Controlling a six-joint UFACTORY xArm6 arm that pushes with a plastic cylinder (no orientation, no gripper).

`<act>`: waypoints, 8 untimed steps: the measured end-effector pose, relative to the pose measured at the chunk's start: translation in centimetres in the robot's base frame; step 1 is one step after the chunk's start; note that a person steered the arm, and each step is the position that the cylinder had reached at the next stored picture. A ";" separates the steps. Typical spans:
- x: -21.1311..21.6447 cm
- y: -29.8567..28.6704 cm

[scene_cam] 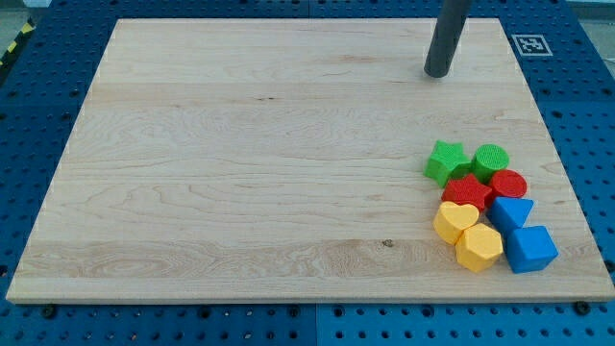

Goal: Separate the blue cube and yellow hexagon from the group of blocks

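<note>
The blue cube (530,249) sits at the lower right of a tight group of blocks near the board's right bottom corner. The yellow hexagon (479,247) lies just left of it, touching or nearly touching. A yellow heart (455,221) is up-left of the hexagon. A blue triangle (510,211) is above the cube. A red star (468,192), a red cylinder (508,183), a green star (447,162) and a green cylinder (490,160) fill the group's top. My tip (438,72) is at the view's top, well above the group and apart from every block.
The wooden board (240,173) lies on a blue pegboard table (29,115). A white marker tag (530,44) is at the board's top right corner. The group sits close to the board's right and bottom edges.
</note>
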State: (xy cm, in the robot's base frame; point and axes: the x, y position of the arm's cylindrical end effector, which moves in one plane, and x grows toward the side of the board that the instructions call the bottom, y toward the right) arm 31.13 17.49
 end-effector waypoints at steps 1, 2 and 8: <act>0.0 0.0; 0.0 0.0; 14.3 -15.2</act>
State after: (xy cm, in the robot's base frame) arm 45.40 2.27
